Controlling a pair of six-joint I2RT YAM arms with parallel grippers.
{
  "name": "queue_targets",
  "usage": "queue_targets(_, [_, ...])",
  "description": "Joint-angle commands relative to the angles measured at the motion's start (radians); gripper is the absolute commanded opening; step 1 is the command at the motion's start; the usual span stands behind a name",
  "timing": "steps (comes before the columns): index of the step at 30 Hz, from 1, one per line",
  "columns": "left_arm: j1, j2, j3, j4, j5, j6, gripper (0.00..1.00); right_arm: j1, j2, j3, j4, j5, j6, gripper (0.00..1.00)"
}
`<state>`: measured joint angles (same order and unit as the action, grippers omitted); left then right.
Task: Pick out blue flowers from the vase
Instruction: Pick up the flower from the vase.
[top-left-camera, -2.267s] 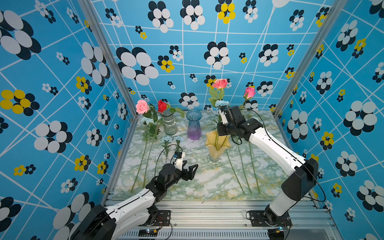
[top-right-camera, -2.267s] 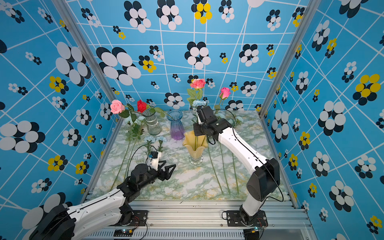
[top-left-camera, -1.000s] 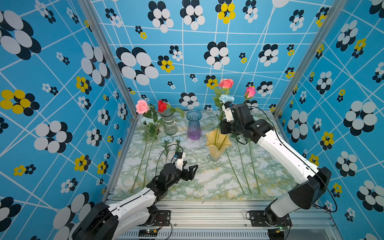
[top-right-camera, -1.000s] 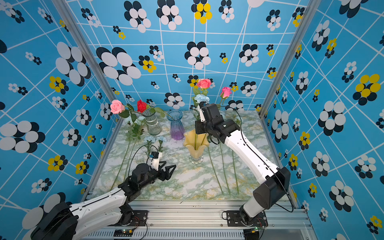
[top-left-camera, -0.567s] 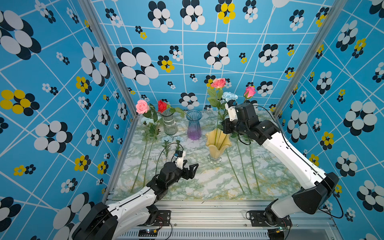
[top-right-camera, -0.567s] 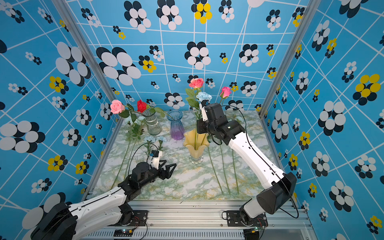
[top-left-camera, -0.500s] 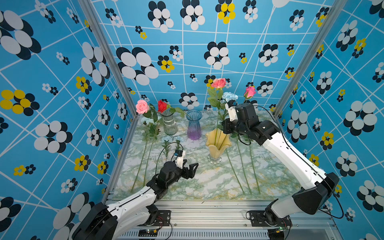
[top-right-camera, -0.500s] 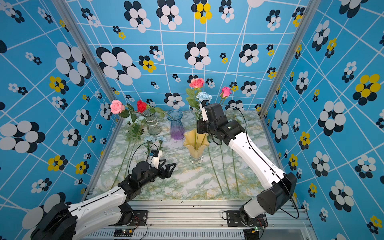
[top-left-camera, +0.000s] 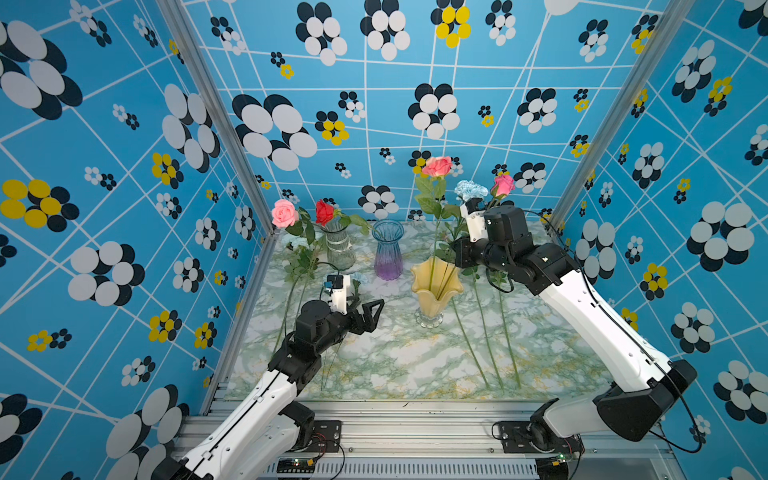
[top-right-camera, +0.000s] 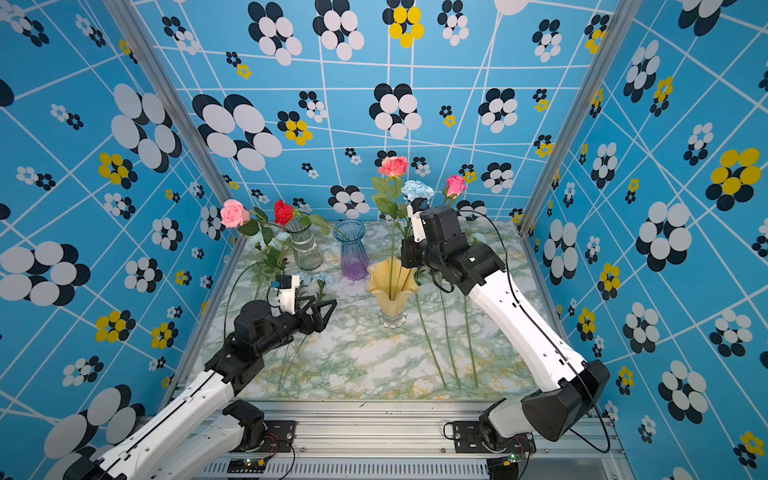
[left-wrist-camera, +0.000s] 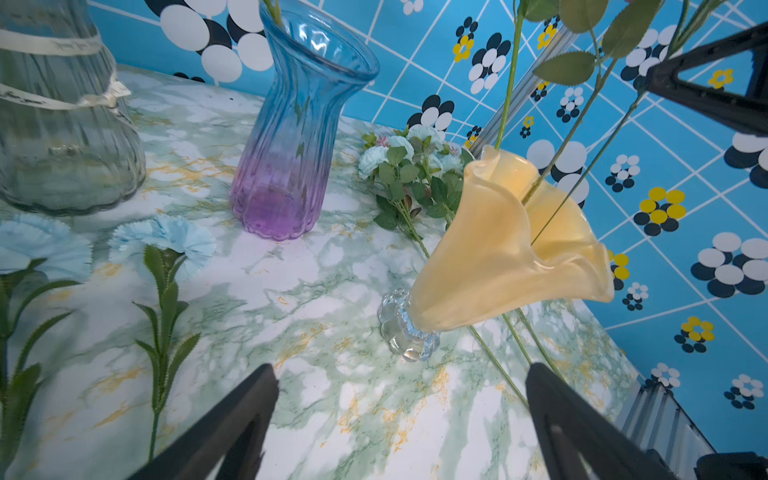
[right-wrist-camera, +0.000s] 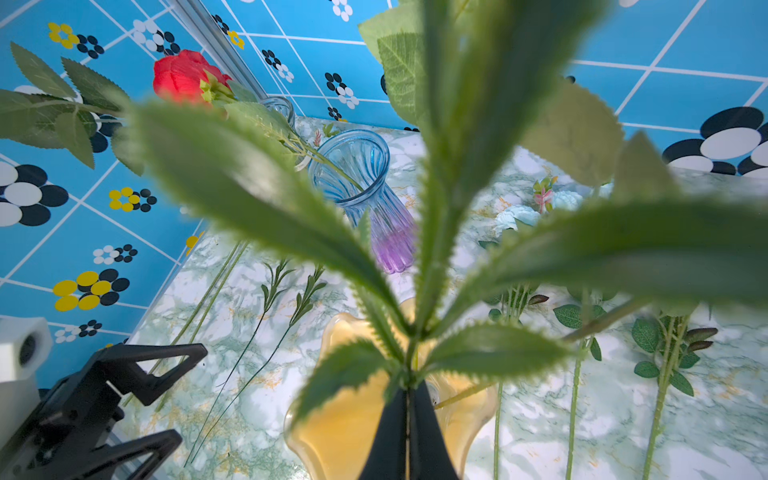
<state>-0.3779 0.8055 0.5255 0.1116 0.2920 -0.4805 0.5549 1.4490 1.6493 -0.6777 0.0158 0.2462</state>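
The right arm's fingers (right-wrist-camera: 388, 440) pinch shut on the leafy stem of a blue flower (top-left-camera: 471, 190), its bloom right of centre in a top view above the yellow vase (top-left-camera: 436, 286), probably to draw it straight up past the pink roses (top-left-camera: 437, 166), while the left fingers (left-wrist-camera: 245, 407) hang spread wide, empty.

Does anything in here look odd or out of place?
Yes: loose blue flowers lie flat on the marble table, stems sprawled, and the pink rose leans far sideways out of the clear vase.
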Motion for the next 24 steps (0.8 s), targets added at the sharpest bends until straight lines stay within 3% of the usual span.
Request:
queue_targets(1, [0.058, 0.004, 0.084, -0.13, 0.162, -0.031, 0.96, -0.01, -0.022, 0.059, -0.012, -0.032, -0.016, 0.0])
queue_targets(12, [0.082, 0.14, 0.4, -0.183, 0.352, -0.068, 0.96, -0.029, -0.056, 0.149, -0.025, -0.056, -0.054, 0.0])
queue_targets(24, [0.078, 0.198, 0.396, -0.081, 0.372, -0.157, 0.97, -0.049, -0.057, 0.31, -0.117, -0.09, -0.134, 0.0])
